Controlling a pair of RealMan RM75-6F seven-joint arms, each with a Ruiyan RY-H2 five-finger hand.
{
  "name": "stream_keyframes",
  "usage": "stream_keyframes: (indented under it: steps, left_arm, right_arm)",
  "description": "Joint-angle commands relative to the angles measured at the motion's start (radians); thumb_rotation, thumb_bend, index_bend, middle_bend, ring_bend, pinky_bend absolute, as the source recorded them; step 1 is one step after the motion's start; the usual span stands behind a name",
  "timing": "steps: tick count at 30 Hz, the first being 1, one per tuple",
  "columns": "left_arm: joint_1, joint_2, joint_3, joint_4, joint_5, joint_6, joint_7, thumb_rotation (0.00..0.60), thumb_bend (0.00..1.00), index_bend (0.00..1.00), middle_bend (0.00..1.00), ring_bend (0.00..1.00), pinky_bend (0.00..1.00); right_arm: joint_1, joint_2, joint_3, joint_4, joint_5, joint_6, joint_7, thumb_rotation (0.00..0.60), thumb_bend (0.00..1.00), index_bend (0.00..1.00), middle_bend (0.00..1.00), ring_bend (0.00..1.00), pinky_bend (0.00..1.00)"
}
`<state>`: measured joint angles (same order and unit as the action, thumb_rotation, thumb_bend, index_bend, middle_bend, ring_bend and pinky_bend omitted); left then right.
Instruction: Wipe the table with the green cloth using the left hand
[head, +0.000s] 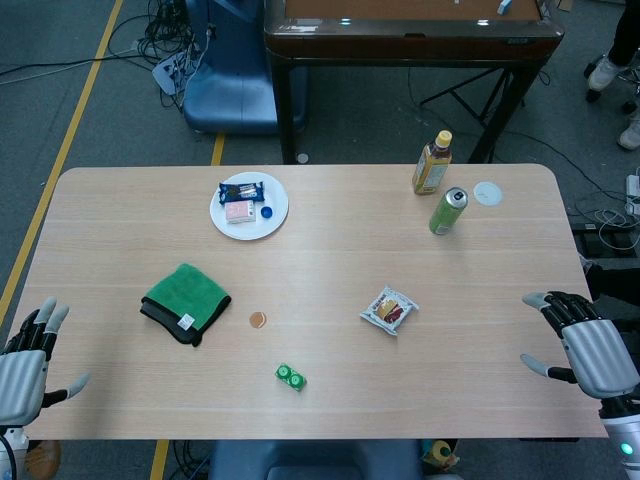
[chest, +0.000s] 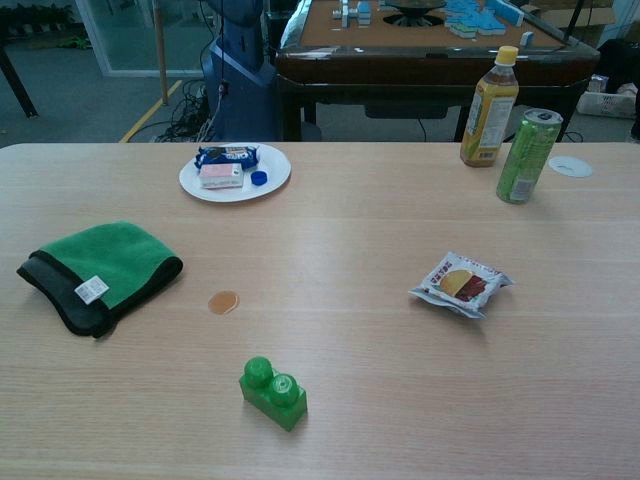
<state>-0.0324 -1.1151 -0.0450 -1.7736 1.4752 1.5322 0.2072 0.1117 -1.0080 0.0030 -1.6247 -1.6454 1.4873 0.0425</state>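
Note:
A folded green cloth (head: 186, 298) (chest: 101, 268) with a dark edge and a white tag lies on the left part of the wooden table (head: 330, 240). A small brown stain (head: 258, 320) (chest: 223, 301) marks the table just right of the cloth. My left hand (head: 24, 369) hovers at the table's front left corner, fingers spread, holding nothing, well left of and nearer than the cloth. My right hand (head: 585, 345) hangs at the right edge, fingers apart and empty. Neither hand shows in the chest view.
A green toy brick (head: 290, 377) (chest: 273, 392) sits near the front. A snack packet (head: 389, 310) (chest: 461, 283) lies centre right. A white plate (head: 249, 205) (chest: 235, 172) with snacks stands at the back; a juice bottle (head: 432, 163), green can (head: 447, 211) and white lid (head: 487, 193) at back right.

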Motion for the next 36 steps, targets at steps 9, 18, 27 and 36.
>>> stream_keyframes:
  steps: [9,18,27,36]
  left_arm:
    - [-0.023,0.008,-0.011,0.012,0.010,-0.020,-0.037,0.600,0.14,0.07,0.00,0.03,0.20]
    - [-0.158,0.015,-0.071,0.080,0.007,-0.176,-0.156,0.600,0.14,0.10,0.00,0.06,0.20]
    - [-0.346,-0.031,-0.116,0.194,-0.014,-0.404,-0.221,0.600,0.14,0.13,0.02,0.09,0.20]
    - [-0.504,-0.134,-0.122,0.334,-0.052,-0.590,-0.151,0.600,0.14,0.12,0.02,0.09,0.20]
  right_arm:
    - [-0.007,0.013,0.007,-0.008,-0.009,0.026,-0.006,0.600,0.20,0.23,0.26,0.19,0.19]
    - [-0.003,0.068,0.040,-0.059,-0.011,0.062,-0.045,0.600,0.20,0.23,0.26,0.19,0.19]
    - [-0.005,0.114,0.049,-0.116,-0.005,0.063,-0.097,0.600,0.20,0.23,0.26,0.19,0.19]
    - [-0.016,0.119,0.043,-0.129,-0.006,0.066,-0.104,0.600,0.20,0.23,0.26,0.19,0.19]
